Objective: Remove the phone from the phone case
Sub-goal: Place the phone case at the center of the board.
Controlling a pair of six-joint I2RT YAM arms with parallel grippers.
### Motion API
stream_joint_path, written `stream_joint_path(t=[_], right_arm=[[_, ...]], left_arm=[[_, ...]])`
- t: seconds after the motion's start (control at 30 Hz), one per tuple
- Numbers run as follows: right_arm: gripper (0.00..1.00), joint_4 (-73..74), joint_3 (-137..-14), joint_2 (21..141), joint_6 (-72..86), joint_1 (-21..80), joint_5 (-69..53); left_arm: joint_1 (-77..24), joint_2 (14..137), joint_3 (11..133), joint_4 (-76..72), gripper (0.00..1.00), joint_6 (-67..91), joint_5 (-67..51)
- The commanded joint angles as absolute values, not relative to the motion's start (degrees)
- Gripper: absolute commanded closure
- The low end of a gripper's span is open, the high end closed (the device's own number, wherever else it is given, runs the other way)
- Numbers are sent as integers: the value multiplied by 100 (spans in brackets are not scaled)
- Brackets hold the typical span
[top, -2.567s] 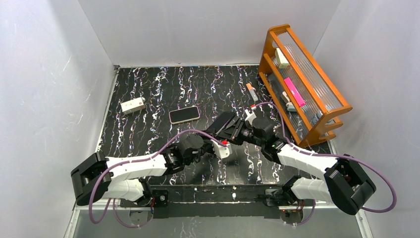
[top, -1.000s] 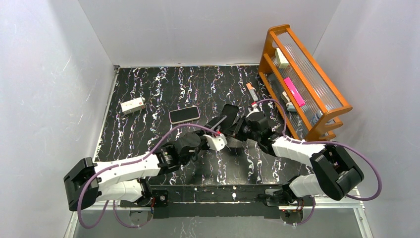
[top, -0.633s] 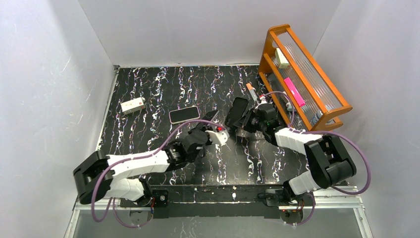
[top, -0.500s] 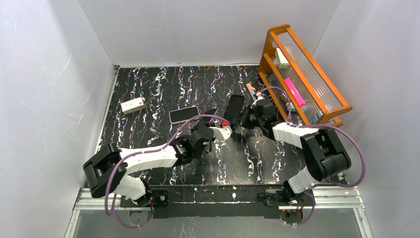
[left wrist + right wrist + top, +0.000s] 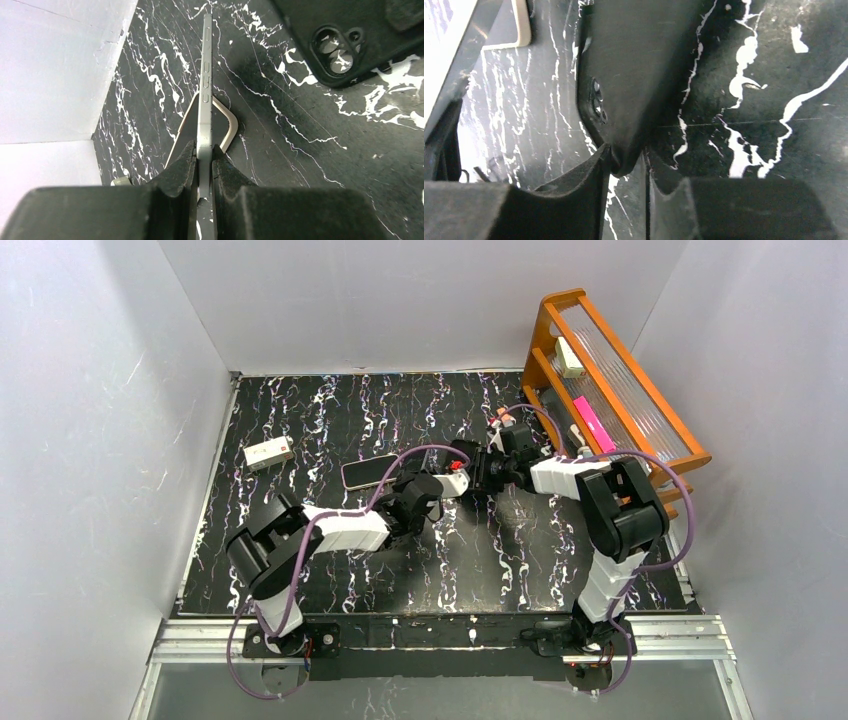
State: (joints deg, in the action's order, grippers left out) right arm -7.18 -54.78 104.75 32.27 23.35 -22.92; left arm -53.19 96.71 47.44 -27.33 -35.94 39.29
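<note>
Black case [image 5: 634,75], now pulled clear of your phone [image 5: 205,75]: right gripper [image 5: 626,155] releases case, left gripper [image 5: 204,147] clamps phone edge-on; separation looks done.

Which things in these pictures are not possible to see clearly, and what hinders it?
1. Screen of the phone: left wrist view shows only its edge, clamped in the left gripper.
2. Inside of the phone case: right wrist view shows only its back; the right gripper covers one end.
3. Items in the wooden rack: top view, too small, behind ribbed panels.
</note>
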Motion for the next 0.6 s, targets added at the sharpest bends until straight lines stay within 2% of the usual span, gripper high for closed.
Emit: stream_joint_path(t=[0.0,0.1,0.27,0.4,0.57], right_arm=[[57,-318,-5678,10281,2777,2280,-2167],[38,-265,-5626,10142,2640,2269,-2137],[19,-199,-5305,9532,2478,2268,-1898],[14,-152,-5017,9081,2384,2260,-1648],[13,-122,-4782,8760,2373,2248,-1303]], left_arm=[[-5173,9740,5000,-3503,100,-3528,4084],[-5123,9885,5074,-3576,100,-3605,3924],[-5033,9990,5104,-3631,100,-3839,3361],[-4948,10156,5183,-3626,100,-4057,3048],[-4872,10461,5282,-3612,100,-4283,2826]])
